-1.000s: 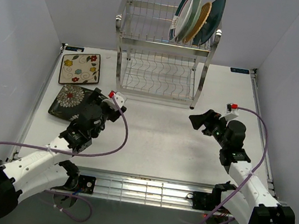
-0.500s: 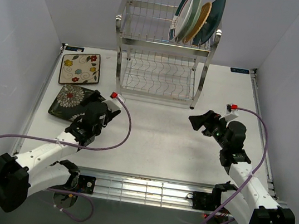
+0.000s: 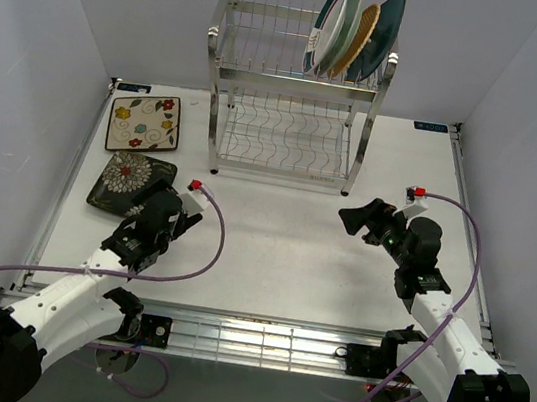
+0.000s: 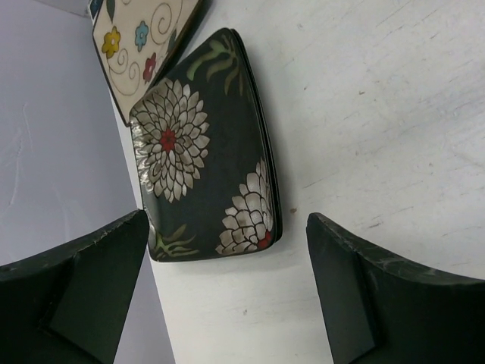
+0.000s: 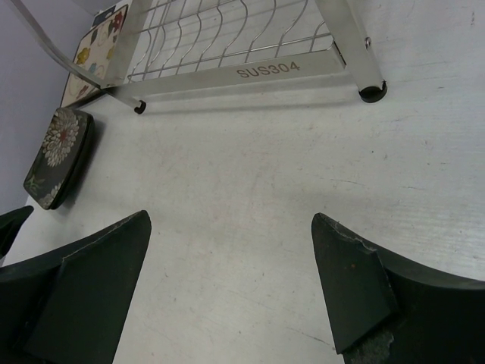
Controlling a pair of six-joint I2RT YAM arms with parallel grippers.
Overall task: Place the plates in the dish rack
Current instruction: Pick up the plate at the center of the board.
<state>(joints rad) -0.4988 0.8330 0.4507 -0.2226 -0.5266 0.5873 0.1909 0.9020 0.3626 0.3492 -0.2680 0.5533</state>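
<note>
Four plates (image 3: 352, 34) stand in the rack (image 3: 287, 113) at twelve o'clock, on its upper tier. Two more lie flat at ten o'clock, the cream plate (image 3: 145, 122) and the dark plate (image 3: 122, 181). Our left claw (image 4: 227, 221) hangs wide open and empty over the dark plate. Our right claw (image 5: 231, 220), equally open, holds nothing.

This is a robotics lab test cell, not a home kitchen: a plain white bench (image 3: 281, 253) is boxed in on three sides by bare pale walls (image 3: 25, 74). The left arm (image 3: 73, 293) and the right arm (image 3: 442, 328) are bolted to an aluminium rail (image 3: 258, 338) at the bench's near edge, each trailing a loose purple cable (image 3: 220, 239). The only household items are a steel dish rack (image 3: 287, 113) and a few plates (image 3: 354, 32), set out like props.
</note>
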